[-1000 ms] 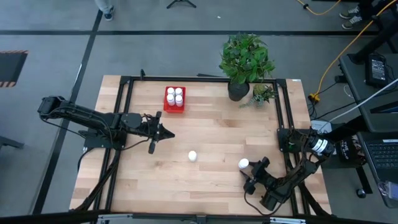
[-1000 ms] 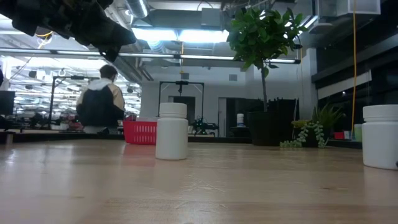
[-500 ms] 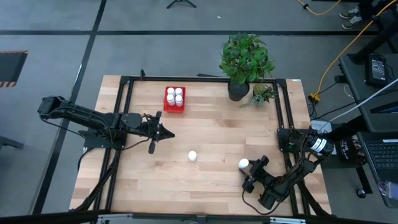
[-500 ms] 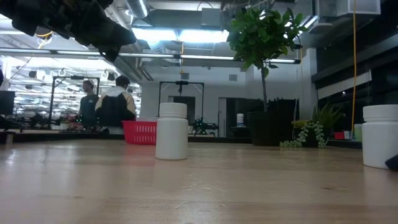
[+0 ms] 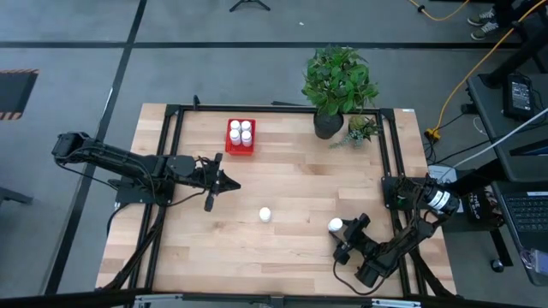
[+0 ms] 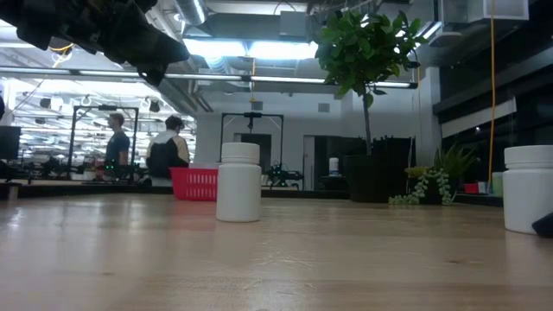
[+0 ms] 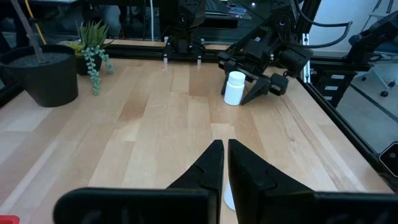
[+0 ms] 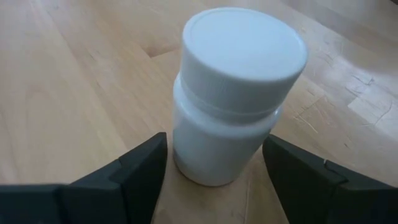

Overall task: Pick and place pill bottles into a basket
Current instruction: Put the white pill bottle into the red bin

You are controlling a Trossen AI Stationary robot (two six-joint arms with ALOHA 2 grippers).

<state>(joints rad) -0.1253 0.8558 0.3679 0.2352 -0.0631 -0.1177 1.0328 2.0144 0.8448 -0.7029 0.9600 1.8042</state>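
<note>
The right gripper stands spread wide astride a pill bottle at lower right of the high view — not yet clamped. Light, rigid, smooth plastic; grip the body below the cap. Left gripper pinched shut, empty. Basket at upper centre-left.

I can read no text, label, brand, number or sign anywhere from my station. The pill bottle in front of my right wrist camera is plain white on cap and body, and the one standing mid-tabletop in the low view is just as blank.
</note>
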